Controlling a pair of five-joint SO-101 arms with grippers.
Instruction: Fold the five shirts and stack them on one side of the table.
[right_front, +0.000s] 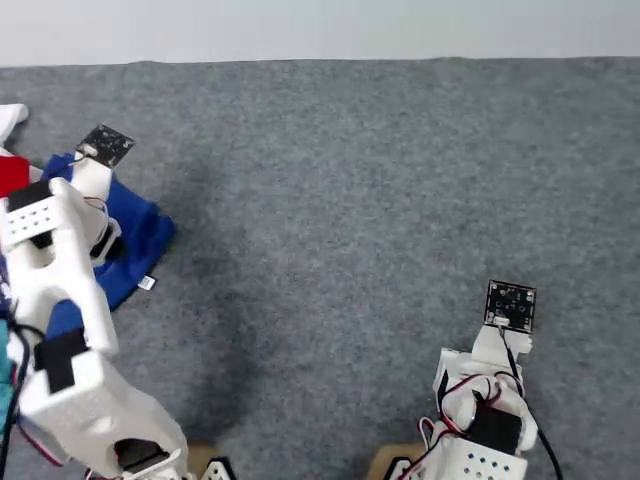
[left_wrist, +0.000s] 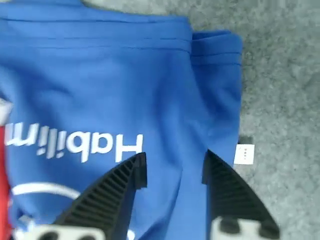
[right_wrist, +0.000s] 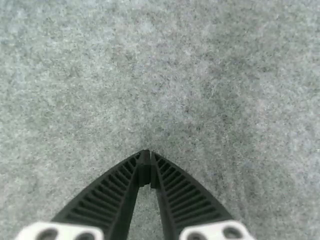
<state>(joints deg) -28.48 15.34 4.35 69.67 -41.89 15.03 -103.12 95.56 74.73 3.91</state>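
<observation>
The left gripper (left_wrist: 175, 162) hung with its jaws apart over the rumpled blue shirt (left_wrist: 100, 85); the right gripper (right_wrist: 148, 159) had its tips pressed together above the grey worktop (right_wrist: 210, 75).

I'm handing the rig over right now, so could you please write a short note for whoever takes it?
Left hand: open, just over the blue shirt.
Right hand: shut, empty, over the bare grey table.
Not done yet: blue shirt lies unfolded on the left arm's side, next to a red shirt.
Left to do: fold the blue shirt, check the other shirts; the pile runs past the frame's edge.
</observation>
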